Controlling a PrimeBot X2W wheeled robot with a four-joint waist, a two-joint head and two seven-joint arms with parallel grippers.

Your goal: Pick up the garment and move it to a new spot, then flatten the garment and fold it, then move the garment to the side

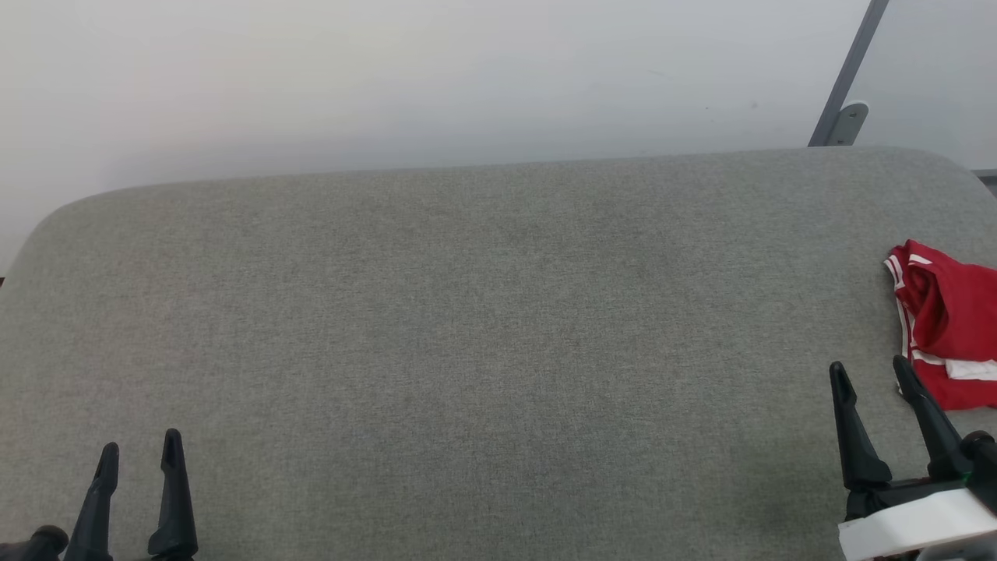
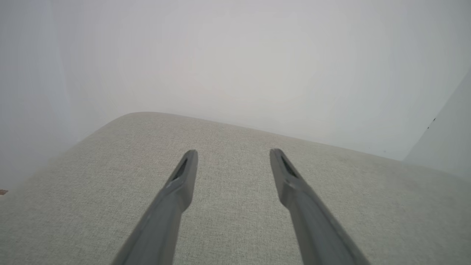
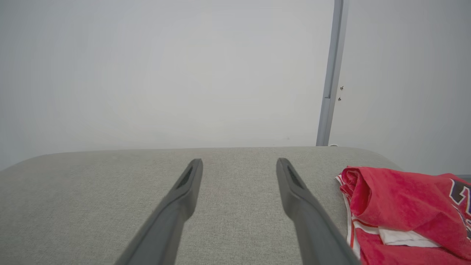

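The garment [image 1: 949, 323] is a red T-shirt with white parts and striped trim, lying loosely folded at the far right edge of the grey fabric surface [image 1: 467, 327]. In the right wrist view the garment [image 3: 397, 206] lies just right of my fingers, with a dark printed letter on it. My right gripper [image 1: 870, 366] stands open at the lower right, its right fingertip close beside the shirt's lower left edge, nothing between its fingers. At the lower left my left gripper [image 1: 140, 442] is open and empty, far from the shirt. Both grippers [image 2: 233, 152] [image 3: 239, 162] hover over bare fabric.
A pale wall [image 1: 389, 78] rises behind the surface's rounded far edge. A grey metal post with a bracket [image 1: 845, 86] stands at the back right. The shirt runs past the head view's right border.
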